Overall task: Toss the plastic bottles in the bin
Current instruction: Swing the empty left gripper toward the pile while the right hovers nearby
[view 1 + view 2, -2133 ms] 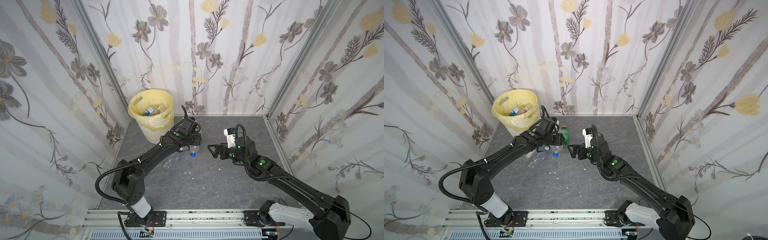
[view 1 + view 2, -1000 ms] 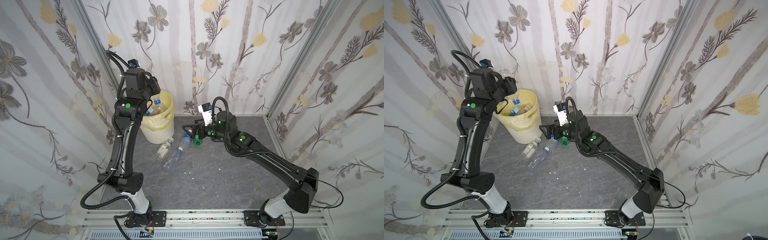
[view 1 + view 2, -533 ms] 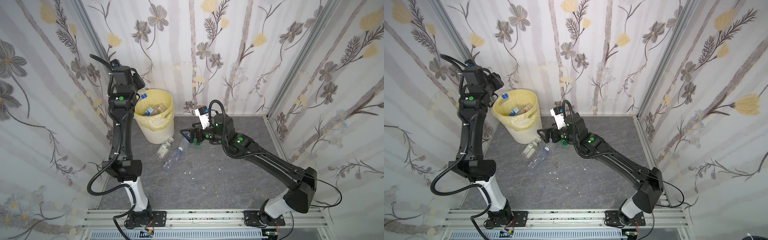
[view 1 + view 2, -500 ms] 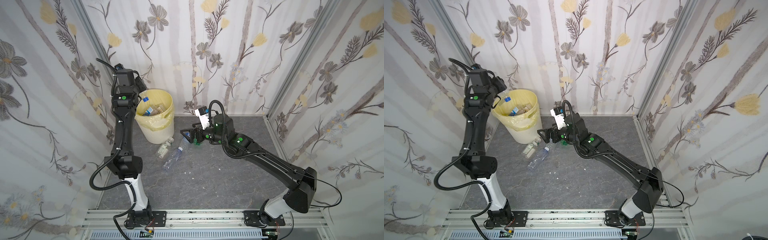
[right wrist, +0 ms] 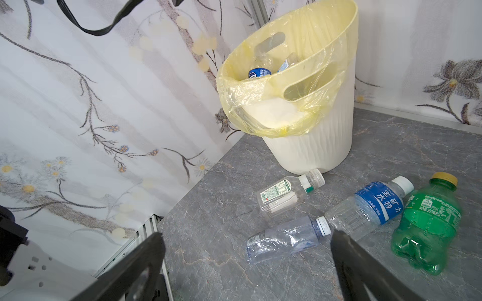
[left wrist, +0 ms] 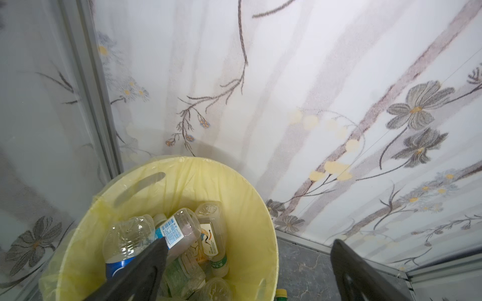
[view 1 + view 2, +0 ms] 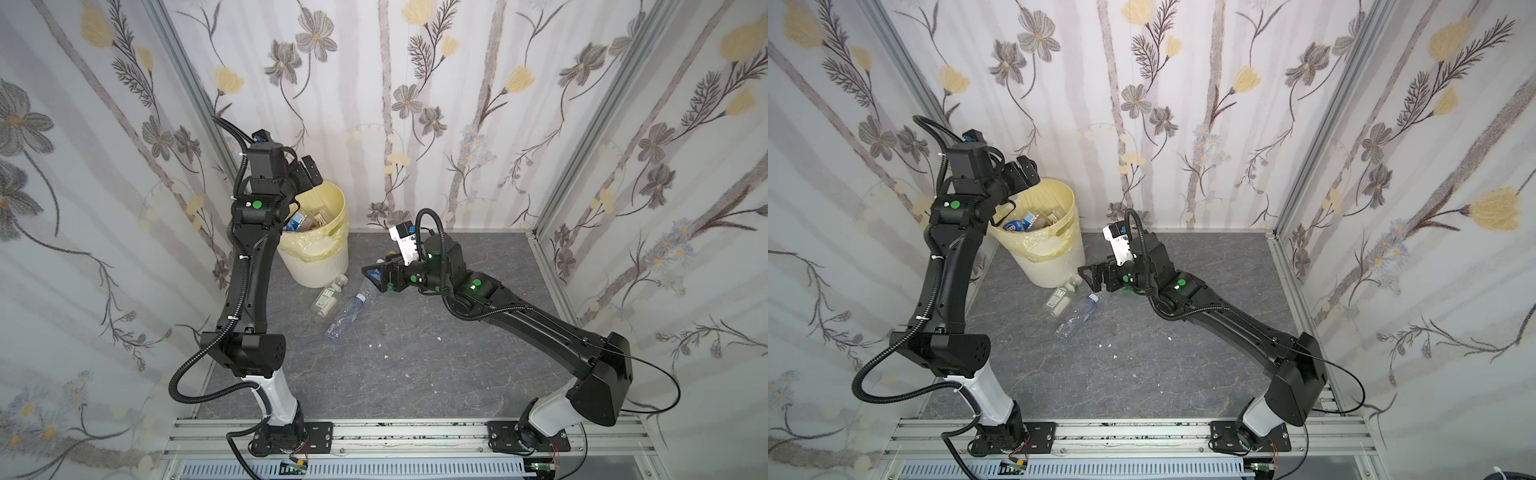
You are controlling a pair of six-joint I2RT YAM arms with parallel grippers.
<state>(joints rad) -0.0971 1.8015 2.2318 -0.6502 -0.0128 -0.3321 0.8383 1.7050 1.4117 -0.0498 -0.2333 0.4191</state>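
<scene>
Your left end effector (image 6: 249,242) hung wide, empty, over the round cream-white ribbed plastic bin (image 7: 316,266) at eleven o'clock — your right end effector (image 5: 246,235) gaped near small plastic bottles (image 5: 370,208).

Grey marbled tabletop (image 7: 415,382), veined and matte. Floral fabric walls (image 7: 374,83) stand on the left, far and right sides, with grey blooms, yellow buds and mauve stems. Aluminium corner posts (image 7: 184,70) stand at both far corners. Slotted aluminium rail (image 7: 415,436) runs along the near edge. A few white flecks (image 7: 386,356) lie mid-table, well apart from each other.
</scene>
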